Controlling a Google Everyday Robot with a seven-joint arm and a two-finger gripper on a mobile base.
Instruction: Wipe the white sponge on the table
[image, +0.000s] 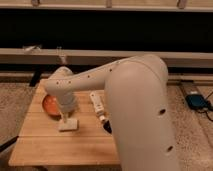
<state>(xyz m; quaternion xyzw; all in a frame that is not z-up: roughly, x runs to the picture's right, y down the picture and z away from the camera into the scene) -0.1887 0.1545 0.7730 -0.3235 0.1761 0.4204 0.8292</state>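
Gripper (65, 119) at centre left, fingers wide, comes down towards the white sponge (71, 126); no grasp yet, and wiping the worktop (45, 150) likely remains.

The light is dim and warm, with a yellow-brown indoor cast over everything. It falls from above: the top of my arm (132, 75) carries a pale sheen while its underside goes grey. The table (55, 150) is the brightest patch, evenly lit along its near planks. My gripper (65, 118) is still well above the table's left half, coming down towards the white sponge (70, 125), in the shade my arm throws. The orange bowl (49, 106) beside it is partly in that shade too. Behind the table, a dark band (100, 30) swallows all detail.
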